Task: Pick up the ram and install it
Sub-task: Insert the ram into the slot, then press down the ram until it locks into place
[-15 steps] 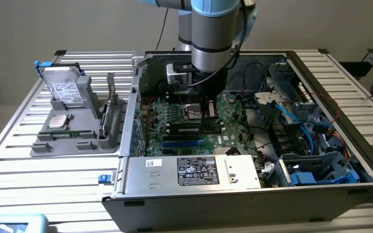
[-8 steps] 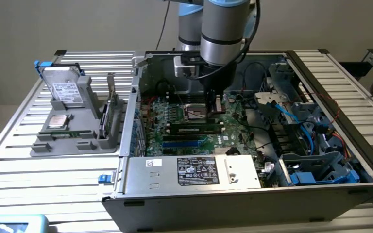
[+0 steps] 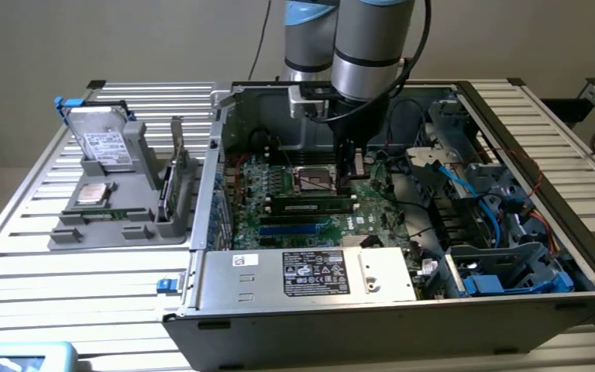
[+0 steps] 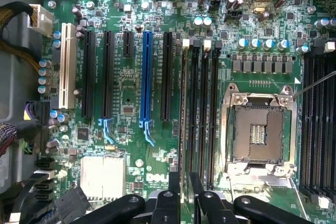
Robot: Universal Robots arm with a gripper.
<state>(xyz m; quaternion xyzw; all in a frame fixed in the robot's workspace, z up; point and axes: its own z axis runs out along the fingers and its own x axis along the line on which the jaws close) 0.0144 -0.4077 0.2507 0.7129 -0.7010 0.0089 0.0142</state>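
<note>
Furthest to the exterior view's left, a grey tray [image 3: 122,232] sits on the slatted worktop [image 3: 80,279]. It carries a hard drive [image 3: 101,139] at its far end, a small silver processor chip [image 3: 91,194] nearer, and a green expansion card [image 3: 177,182] standing on edge along its right side.

Just right of the tray lies the open computer case [image 3: 380,325], with a labelled power supply box [image 3: 308,273] along its near wall. Inside, the green motherboard [image 3: 276,221] [image 4: 126,145] shows a blue expansion slot [image 4: 146,77] among black ones, and an empty processor socket [image 3: 313,180] [image 4: 258,129].

The ram [image 3: 313,207] [image 4: 184,119] stands on edge in the bank of black memory slots just near of that socket. It runs left to right, with its pale label facing the near side. Whether it is fully seated cannot be told.

The gripper [image 3: 358,172] [image 4: 188,192] hangs from the arm inside the case, over the ram's right end and beside the socket. The fingers are slightly apart, not clamped on the ram.

Further right, blue cables [image 3: 483,201] and a drive cage [image 3: 514,271] crowd the case's right side.
</note>
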